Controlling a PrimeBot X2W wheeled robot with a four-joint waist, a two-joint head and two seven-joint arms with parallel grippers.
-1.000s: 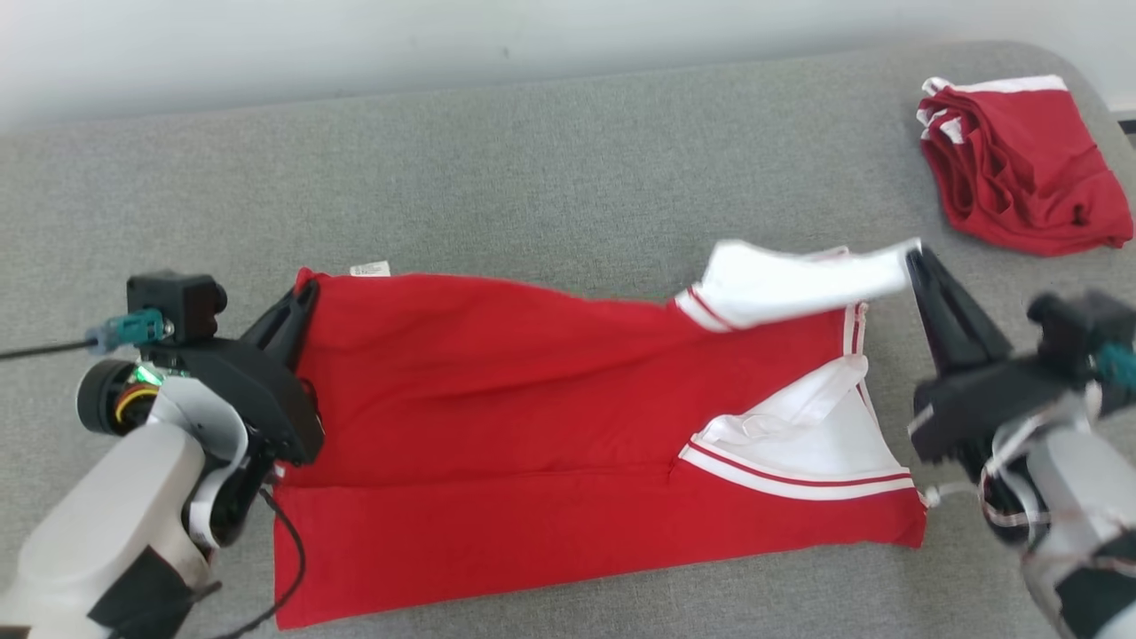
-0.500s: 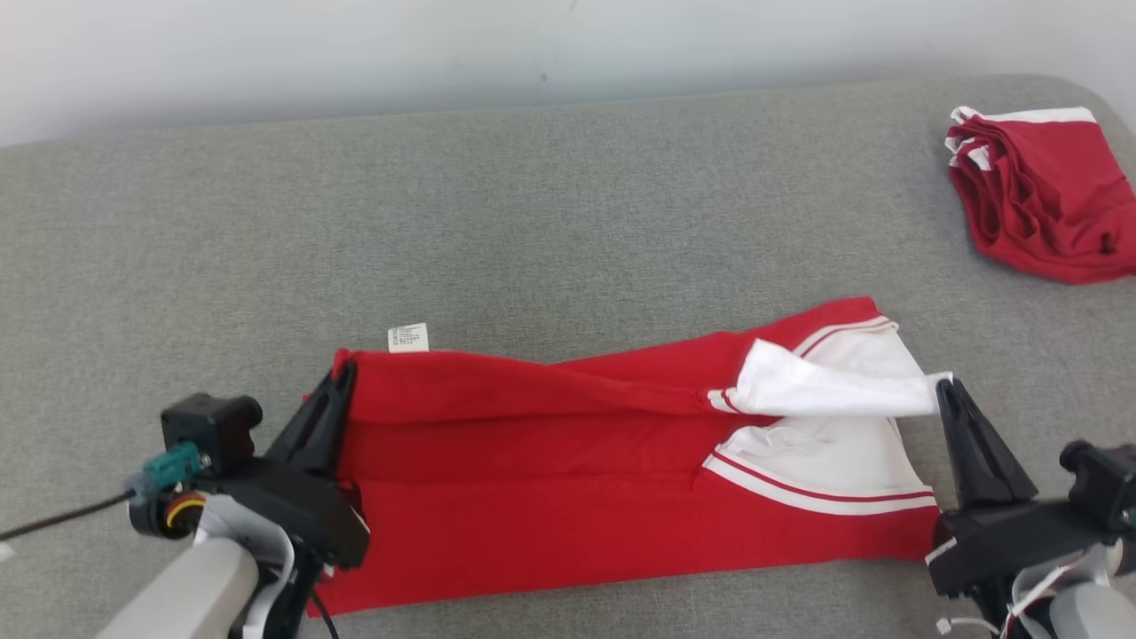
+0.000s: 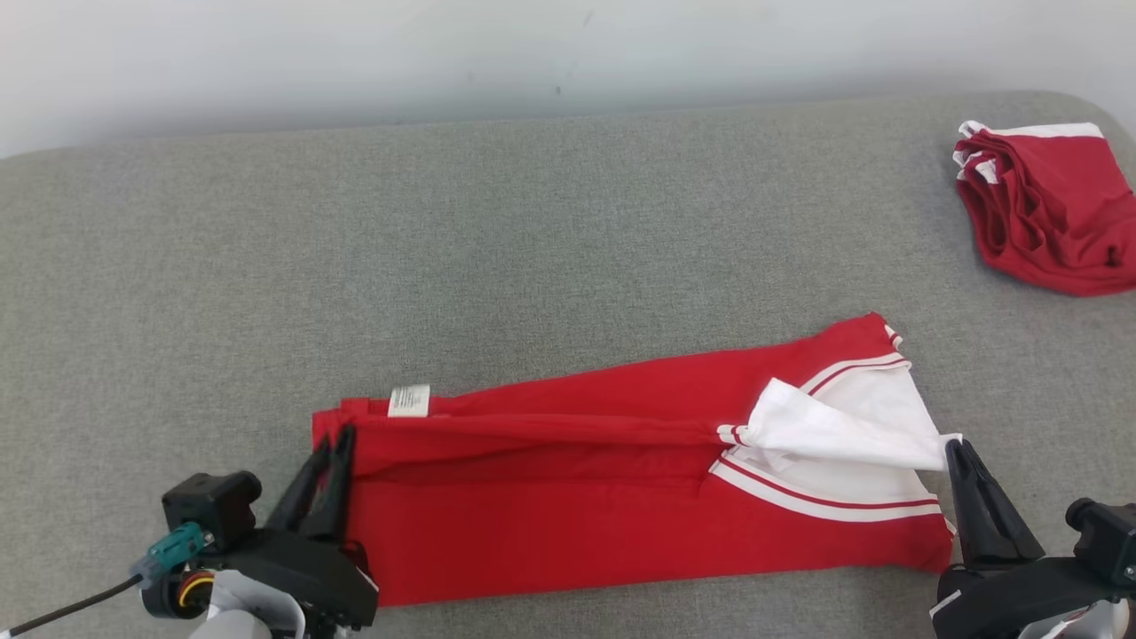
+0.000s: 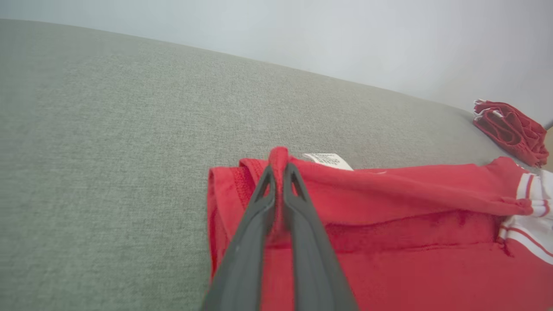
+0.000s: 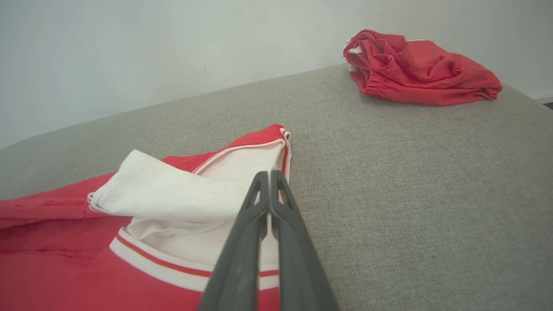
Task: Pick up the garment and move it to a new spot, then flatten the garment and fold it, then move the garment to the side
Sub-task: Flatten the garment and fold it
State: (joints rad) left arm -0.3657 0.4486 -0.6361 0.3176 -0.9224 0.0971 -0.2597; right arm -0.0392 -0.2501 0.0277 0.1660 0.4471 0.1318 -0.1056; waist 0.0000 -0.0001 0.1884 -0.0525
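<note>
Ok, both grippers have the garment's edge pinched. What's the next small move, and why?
Probably draw both pinched ends slightly nearer the robot, lower them and only then release. The left gripper is shut on a raised red ridge of the garment, and the right gripper on its white flap. The near red strip lies uncovered, so the fold looks unfinished.

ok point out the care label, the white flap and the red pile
care label (image 3: 409, 400), head view, middle of the tag
white flap (image 3: 843, 432), head view, centre of the folded-over panel
red pile (image 3: 1052, 213), head view, middle of its cloth
</note>
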